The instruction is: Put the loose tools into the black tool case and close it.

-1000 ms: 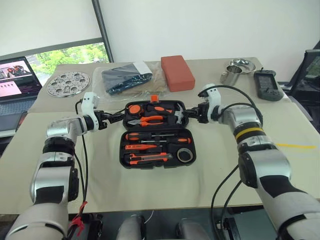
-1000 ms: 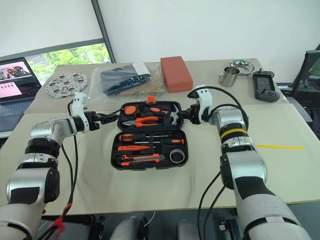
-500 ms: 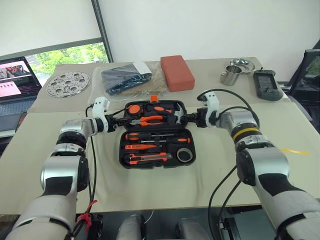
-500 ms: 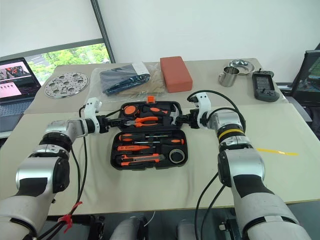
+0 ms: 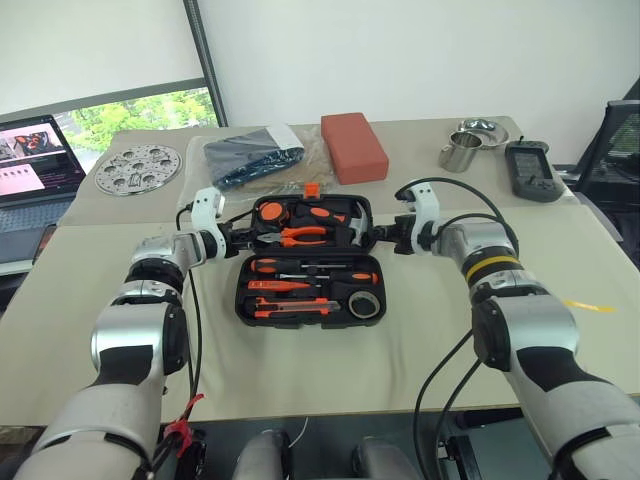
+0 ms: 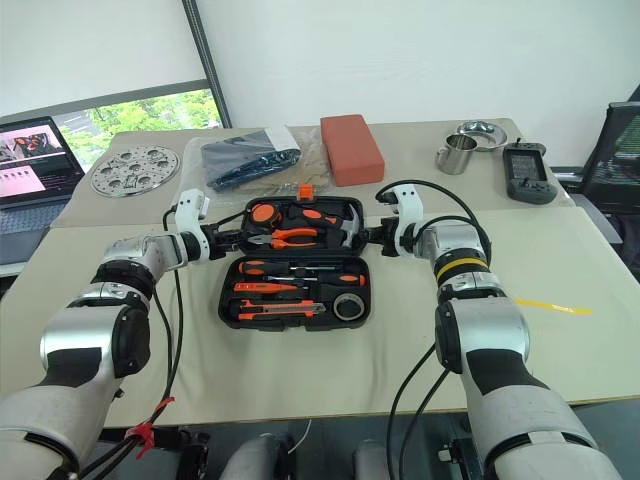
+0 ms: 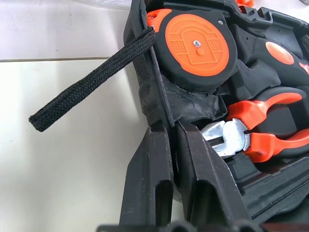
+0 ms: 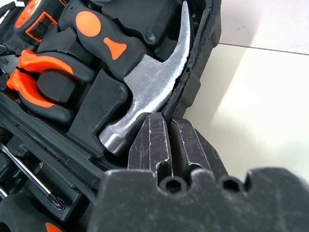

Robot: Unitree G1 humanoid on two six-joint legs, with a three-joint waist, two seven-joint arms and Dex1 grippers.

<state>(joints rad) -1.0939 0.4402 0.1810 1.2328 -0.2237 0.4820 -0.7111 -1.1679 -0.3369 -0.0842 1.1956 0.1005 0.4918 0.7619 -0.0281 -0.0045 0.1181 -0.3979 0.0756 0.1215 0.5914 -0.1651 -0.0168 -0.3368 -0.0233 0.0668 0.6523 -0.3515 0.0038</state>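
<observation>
On the beige table, my left gripper (image 7: 169, 145) pinched onto the open black plastic tool case's (image 5: 310, 262) lid rim, my right gripper (image 8: 166, 137) clamped on its opposite rim.

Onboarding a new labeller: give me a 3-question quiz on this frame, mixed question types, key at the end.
1. True or false: the black tool case lies open on the table.
2. What does the left gripper pinch?
A. the red block
B. the left rim of the case's far half
C. the steel cup
3. Which silver-headed tool lies just inside the rim that the right gripper is shut on?

Key:
1. True; both halves lie flat with tools in their slots.
2. B.
3. The hammer.
</observation>
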